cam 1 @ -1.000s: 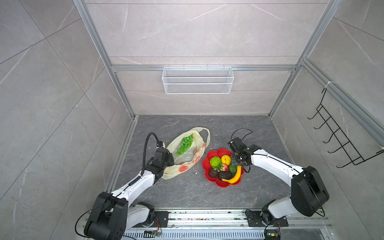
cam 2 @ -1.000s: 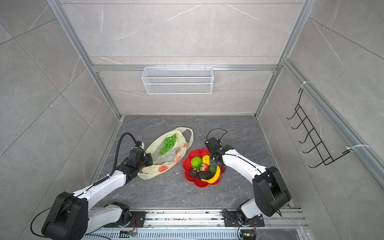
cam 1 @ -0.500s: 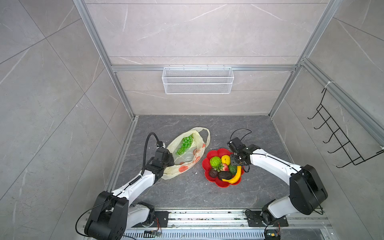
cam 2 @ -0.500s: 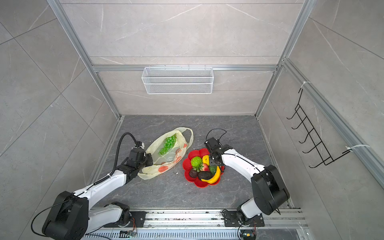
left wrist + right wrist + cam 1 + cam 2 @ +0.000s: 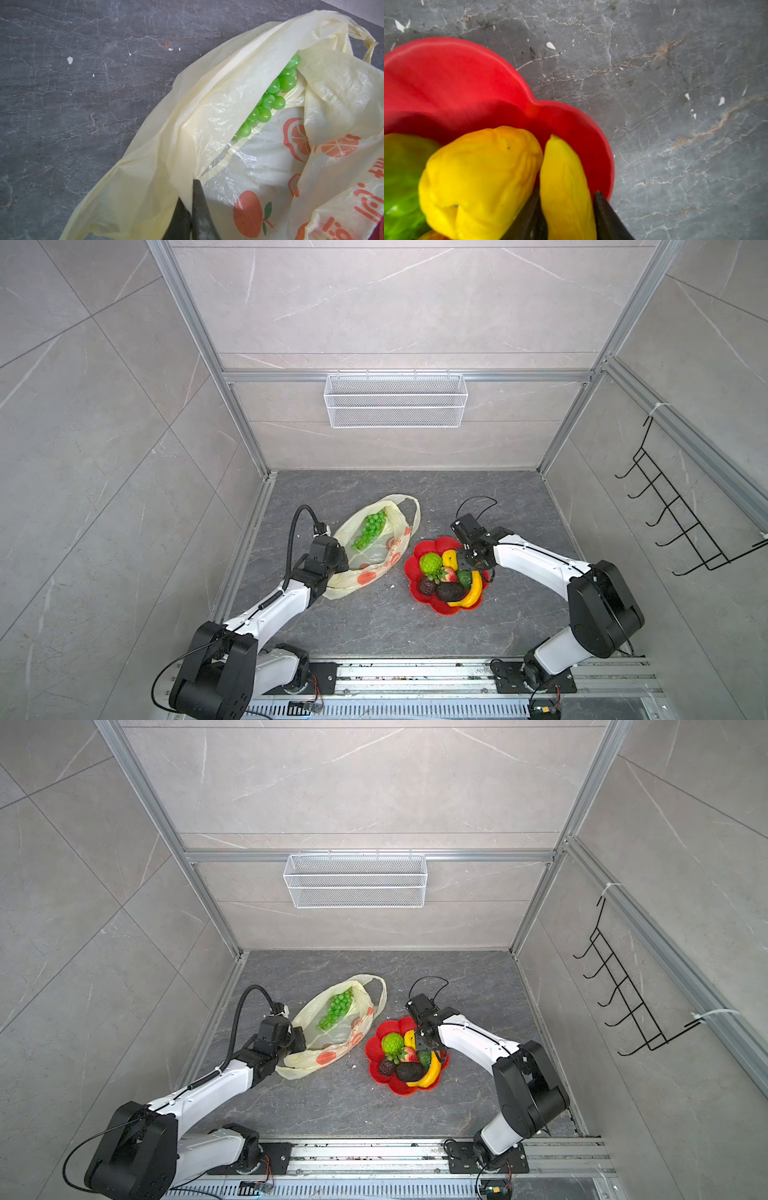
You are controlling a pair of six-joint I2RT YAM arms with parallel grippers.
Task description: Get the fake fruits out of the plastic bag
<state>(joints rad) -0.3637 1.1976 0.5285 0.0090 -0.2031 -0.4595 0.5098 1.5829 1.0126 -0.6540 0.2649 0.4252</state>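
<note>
**Plastic bag** [image 5: 358, 581]: cream film with orange prints, lying left of centre in both top views, mouth toward the upper right.
**Grape bunch** [image 5: 368, 528]: the only fruit seen inside, in the bag's upper part.
**Red plate** [image 5: 419, 548]: right of the bag and apart from it. It holds a bumpy green fruit [image 5: 430, 563], lemon [image 5: 449, 559], strawberry [image 5: 447, 575], two avocados [image 5: 449, 592] and a banana [image 5: 472, 592] along the right rim.
**Left gripper** [image 5: 188, 195]: clenched on a fold of the bag's rim, lower middle of the left wrist view.
**Right gripper** [image 5: 566, 191]: fingers on either side of the banana's upper end, over the plate. Whether they press it or stand free cannot be told.
**Handling note, judged:**
- The step is leaving the banana on the plate.
- Spread the fingers clear, then rise straight, so the banana is not dragged and the lemon just beside it is not nudged.
- The left pinch should hold the mouth open for the grapes.
- The thin film may cling to the bunch.
</note>
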